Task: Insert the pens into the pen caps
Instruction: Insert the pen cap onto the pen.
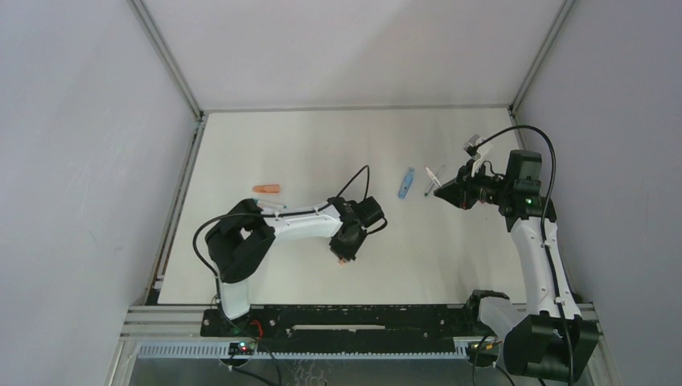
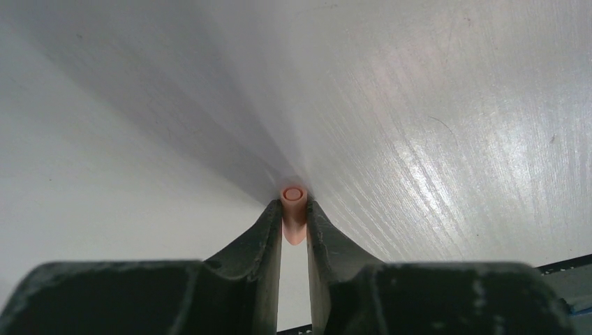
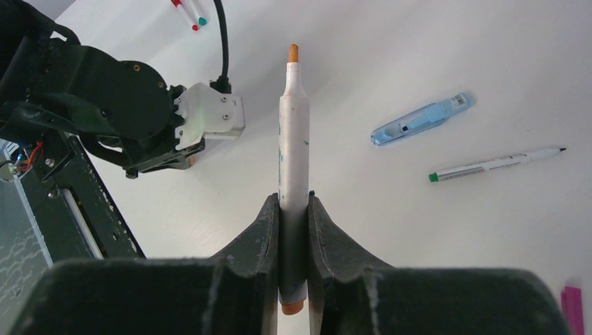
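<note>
Left wrist view shows us the left gripper (image 2: pixel 294 208) nearly closed, its two dark fingers (image 2: pixel 262 237) pinching a salmon-orange pen cap (image 2: pixel 294 218) right at their tips. The cap sits at frame centre, its ring-shaped open mouth poking just past the fingertips and its tapered end down in the gap between them.

In the right wrist view we see the right gripper (image 3: pixel 293 204) clamped on a white pen (image 3: pixel 294 125). The fingers squeeze the lower barrel. An orange end sticks out beneath them at the bottom of the frame, and the rest of the barrel runs straight up to an orange tip at upper centre.

On the table (image 3: pixel 454 244) to the right lie a light blue marker (image 3: pixel 421 118) and a thin green-ended pen (image 3: pixel 496 164). A magenta cap (image 3: pixel 574 307) shows at the lower right corner.

From the top external view we find both grippers well apart, with a thick orange marker (image 1: pixel 266 189) lying left of centre.
</note>
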Robot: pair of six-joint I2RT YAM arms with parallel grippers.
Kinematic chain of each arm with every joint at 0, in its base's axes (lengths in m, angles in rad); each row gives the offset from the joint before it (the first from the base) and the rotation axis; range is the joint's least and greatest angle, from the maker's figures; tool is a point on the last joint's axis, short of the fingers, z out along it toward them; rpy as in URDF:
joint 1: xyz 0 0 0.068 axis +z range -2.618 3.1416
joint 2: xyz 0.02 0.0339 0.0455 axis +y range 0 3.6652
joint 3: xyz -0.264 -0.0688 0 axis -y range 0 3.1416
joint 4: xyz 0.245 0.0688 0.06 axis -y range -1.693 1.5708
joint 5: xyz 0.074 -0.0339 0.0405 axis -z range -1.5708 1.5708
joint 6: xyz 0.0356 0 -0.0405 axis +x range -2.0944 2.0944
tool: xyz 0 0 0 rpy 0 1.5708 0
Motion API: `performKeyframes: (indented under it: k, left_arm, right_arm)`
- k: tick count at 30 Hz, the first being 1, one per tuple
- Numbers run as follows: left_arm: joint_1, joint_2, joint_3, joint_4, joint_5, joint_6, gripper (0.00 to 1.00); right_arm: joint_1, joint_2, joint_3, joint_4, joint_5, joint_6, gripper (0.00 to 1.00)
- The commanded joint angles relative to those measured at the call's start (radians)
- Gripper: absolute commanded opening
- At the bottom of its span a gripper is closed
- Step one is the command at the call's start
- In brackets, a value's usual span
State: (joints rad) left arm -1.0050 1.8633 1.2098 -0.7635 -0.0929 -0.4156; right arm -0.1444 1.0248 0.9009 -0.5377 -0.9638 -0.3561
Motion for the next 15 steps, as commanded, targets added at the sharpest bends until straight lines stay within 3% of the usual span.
performKeyframes:
  k: [1,5,10,15]
  left_arm:
    - [0.008,0.084,-0.009,-0.078,0.035,0.048,0.22]
    - [0.012,0.106,0.003,-0.089,0.044,0.056,0.21]
    - [0.016,0.108,0.003,-0.082,0.046,0.058,0.0]
    - [0.019,0.018,-0.001,-0.025,-0.003,0.035,0.0]
  right_arm:
    - [-0.006,-0.024,0.003,0.021,-0.019,0.016,0.0]
    - [-0.007,-0.03,0.003,0.022,-0.022,0.016,0.0]
    - [-0.01,-0.037,0.003,0.021,-0.025,0.016,0.0]
    - [-0.012,-0.041,0.003,0.015,-0.045,0.004,0.0]
